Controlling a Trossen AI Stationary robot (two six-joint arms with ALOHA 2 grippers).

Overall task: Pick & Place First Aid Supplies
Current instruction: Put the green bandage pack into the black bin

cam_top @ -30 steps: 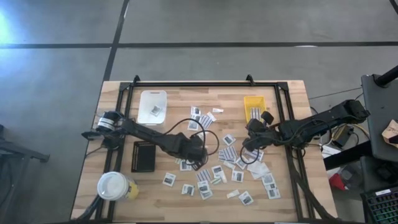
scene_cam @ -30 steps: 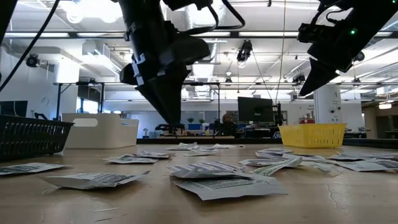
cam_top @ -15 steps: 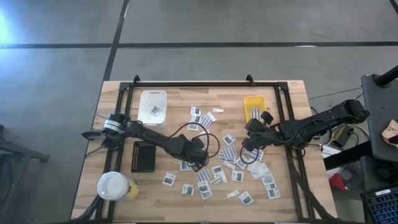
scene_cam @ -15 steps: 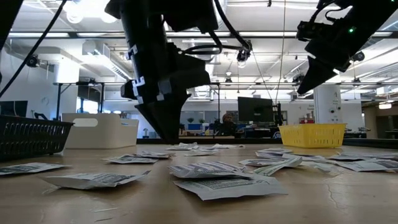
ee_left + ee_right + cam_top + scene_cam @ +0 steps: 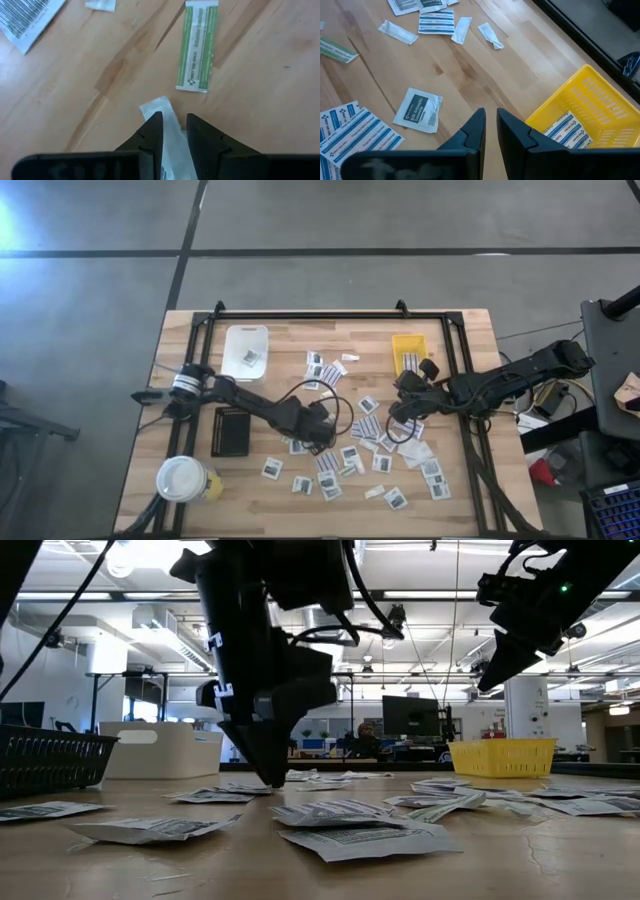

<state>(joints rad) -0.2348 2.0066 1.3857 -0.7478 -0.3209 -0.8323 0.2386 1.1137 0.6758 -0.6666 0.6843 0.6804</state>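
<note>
Small white first aid packets (image 5: 360,445) lie scattered flat over the middle and right of the wooden table. My left gripper (image 5: 318,442) points steeply down among them, its tips just above the tabletop (image 5: 275,780). In the left wrist view its fingers (image 5: 174,125) stand narrowly open over one end of a plain white strip (image 5: 159,111) lying flat. A green-striped strip (image 5: 197,47) lies just beyond it. My right gripper (image 5: 400,418) hangs above the table near the yellow tray (image 5: 408,352), narrowly open (image 5: 490,125) and holding nothing. My left gripper comes from above with a fingertip on either side of the white strip's end (image 5: 161,116), which lies flat on the table. Whether the fingertips touch the strip, I cannot tell.
A white tray (image 5: 246,348) stands at the far left and a black tray (image 5: 231,430) nearer on the left. A white-topped yellow cup (image 5: 183,478) stands at the near left corner. The yellow tray (image 5: 580,115) holds some striped strips. A black frame (image 5: 330,315) runs along the table's far edge.
My left gripper has sunk from well above the packets down to just over the tabletop, keeping the same narrow gap between its fingers. My right arm has kept still.
</note>
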